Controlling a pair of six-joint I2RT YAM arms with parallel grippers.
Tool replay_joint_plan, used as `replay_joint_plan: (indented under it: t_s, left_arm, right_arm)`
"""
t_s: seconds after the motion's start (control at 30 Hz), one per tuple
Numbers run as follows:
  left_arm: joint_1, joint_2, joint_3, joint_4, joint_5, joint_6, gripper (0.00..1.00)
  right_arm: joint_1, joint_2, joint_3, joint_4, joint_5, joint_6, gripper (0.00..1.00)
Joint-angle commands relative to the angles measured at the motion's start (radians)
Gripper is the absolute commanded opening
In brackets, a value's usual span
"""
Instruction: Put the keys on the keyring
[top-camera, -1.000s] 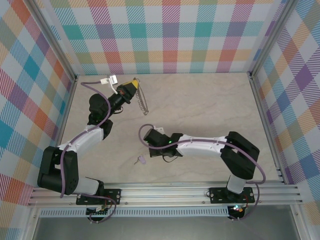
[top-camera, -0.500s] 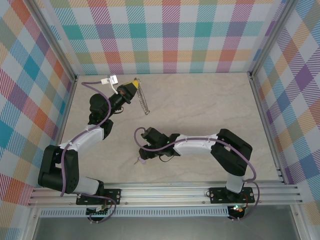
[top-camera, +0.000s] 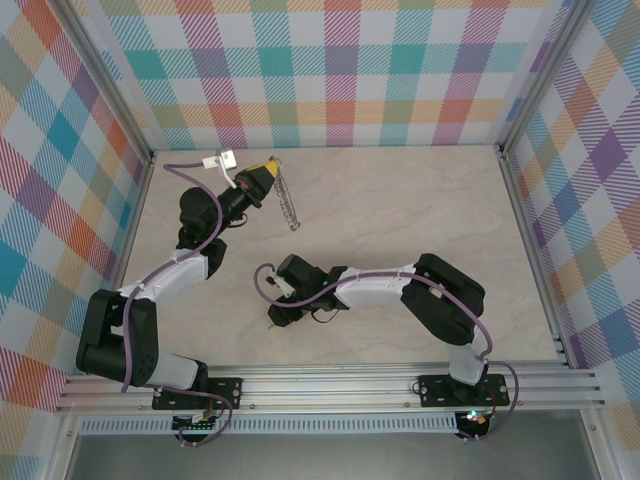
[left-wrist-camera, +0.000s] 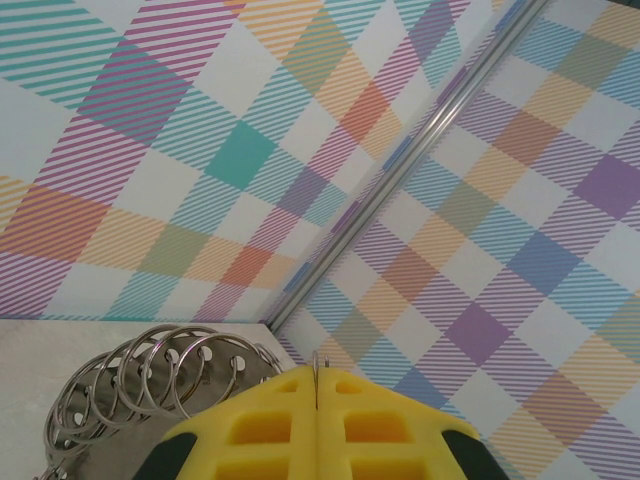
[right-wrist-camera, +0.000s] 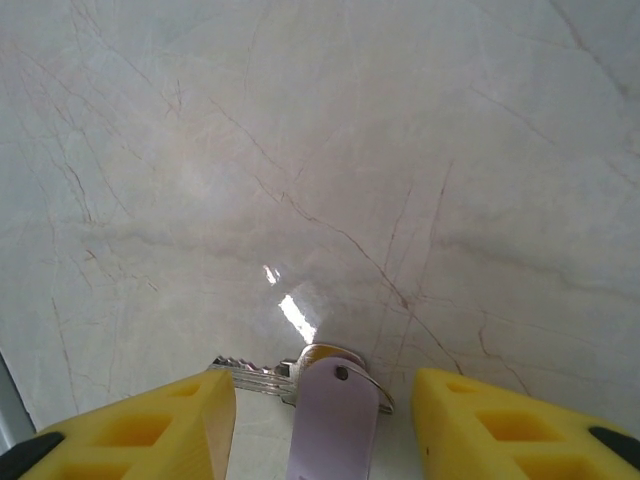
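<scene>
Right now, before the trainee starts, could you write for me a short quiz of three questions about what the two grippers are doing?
1. True or false: the right gripper is shut on the key.
2. What does the left gripper hold? A: the keyring. B: the key. C: nothing.
3. Fill the gap: the key lies flat on the ____.

Key
1. False: it is open, with the key between its two sides.
2. A.
3. Table.
</scene>
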Motion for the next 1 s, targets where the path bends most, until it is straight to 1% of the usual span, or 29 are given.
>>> replay_joint_plan:
  t_s: [0.0,0.13,0.23,0.33,0.47,0.57,0.7,0.97]
  left_arm:
    - [0.019,-0.002,0.014,0.059,0.01,0.008,0.0]
    - [0.019,-0.003,0.015,0.058,0.009,0.008,0.0]
    - [0.019,-0.005,0.014,0.056,0.008,0.009,0.0]
    - [0.019,-0.003,0.015,0.056,0.007,0.009,0.0]
    - [0.019,-0.003,0.015,0.056,0.01,0.009,0.0]
    - [0.019,-0.002,0.016,0.056,0.009,0.009,0.0]
    - [0.019,-0.002,0.015,0.057,0.008,0.008,0.0]
    - [0.019,-0.001,0.015,0.058,0.008,0.006,0.0]
  right_arm:
    - [0.005,0.032,0.035,0.009,-0.04,-0.039,0.49]
    - [0.001,0.05,0.043,0.001,-0.051,-0.043,0.48]
    - [-0.002,0.049,0.034,0.005,-0.053,-0.037,0.44]
    - [-0.009,0.04,0.015,0.018,-0.056,-0.026,0.41]
    - [-0.022,0.021,-0.019,0.035,-0.054,-0.015,0.41]
    - [-0.032,0.005,-0.045,0.047,-0.057,-0.007,0.37]
    - [-0.041,-0.008,-0.063,0.055,-0.062,-0.001,0.28]
    - [-0.053,-0.028,-0.083,0.053,-0.045,0.001,0.02]
